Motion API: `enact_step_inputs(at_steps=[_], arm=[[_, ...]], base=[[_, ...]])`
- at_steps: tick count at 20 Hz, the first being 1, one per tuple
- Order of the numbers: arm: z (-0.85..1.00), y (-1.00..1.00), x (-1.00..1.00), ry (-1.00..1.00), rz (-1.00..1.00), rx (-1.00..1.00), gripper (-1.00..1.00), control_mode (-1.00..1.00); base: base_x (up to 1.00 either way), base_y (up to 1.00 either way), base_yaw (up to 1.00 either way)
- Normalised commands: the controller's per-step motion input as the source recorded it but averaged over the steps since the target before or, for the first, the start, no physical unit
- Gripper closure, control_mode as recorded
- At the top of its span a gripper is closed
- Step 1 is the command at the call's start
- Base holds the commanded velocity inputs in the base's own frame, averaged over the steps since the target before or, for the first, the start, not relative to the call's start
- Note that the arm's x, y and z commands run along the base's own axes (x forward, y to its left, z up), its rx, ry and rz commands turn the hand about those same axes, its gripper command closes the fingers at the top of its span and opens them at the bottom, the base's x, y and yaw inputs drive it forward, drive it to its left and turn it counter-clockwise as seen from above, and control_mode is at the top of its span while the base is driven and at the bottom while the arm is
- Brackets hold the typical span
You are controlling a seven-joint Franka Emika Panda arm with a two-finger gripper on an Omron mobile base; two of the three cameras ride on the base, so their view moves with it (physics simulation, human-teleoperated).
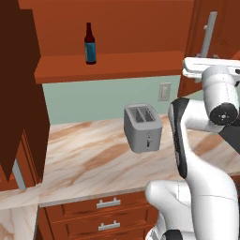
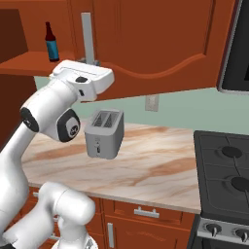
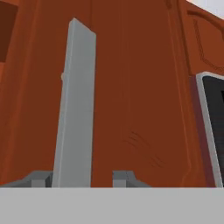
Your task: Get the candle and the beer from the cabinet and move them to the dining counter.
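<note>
Beer [image 1: 90,44] stands on the open shelf of the cabinet [image 1: 108,65] in the left base view, at about 11 o'clock from the toaster [image 1: 142,127]. You see no candle beside it. The left door [image 1: 21,93] is swung out toward you. At 2 o'clock the arm reaches up to the grey bar handle [image 1: 209,35] of the right door.

In the right base view, the bottle [image 2: 51,43] is at 10 o'clock from the hand, well apart from it. The hand is just under the handle [image 2: 87,39] of the right door [image 2: 155,39], which is already partly open. The stove [image 2: 226,170] lies at 4 o'clock, and the marbled counter [image 2: 146,160] has free room around the toaster.

In the hand view, the gripper [image 3: 81,177] has its fingers spread, one on each side of the handle [image 3: 76,105], the left one close to it, not pinching it. I judge the step is opening this door; next you close the fingers on the bar and pull. Mind the door edge near the microwave [image 3: 214,127] at 3 o'clock.
</note>
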Motion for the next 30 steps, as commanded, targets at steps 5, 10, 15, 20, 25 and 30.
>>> enact_step_inputs(at_steps=[5,10,15,20,25,30], arm=[[0.0,-0.79,-0.72,0.06,-0.1,0.0,1.0,-1.0],[0.0,-0.75,-0.71,0.09,-0.09,0.0,1.0,-1.0],[0.0,-0.76,-0.68,0.1,-0.08,0.0,1.0,-1.0],[0.0,-0.69,-0.6,0.09,-0.06,0.0,1.0,-1.0],[0.0,-0.33,-0.21,0.03,0.0,0.0,1.0,-1.0],[0.0,-0.01,0.0,0.0,0.0,0.0,1.0,-1.0]], base=[[0.0,0.0,0.0],[0.0,0.0,0.0],[0.0,0.0,0.0],[0.0,0.0,0.0],[0.0,0.0,0.0],[0.0,0.0,0.0]])
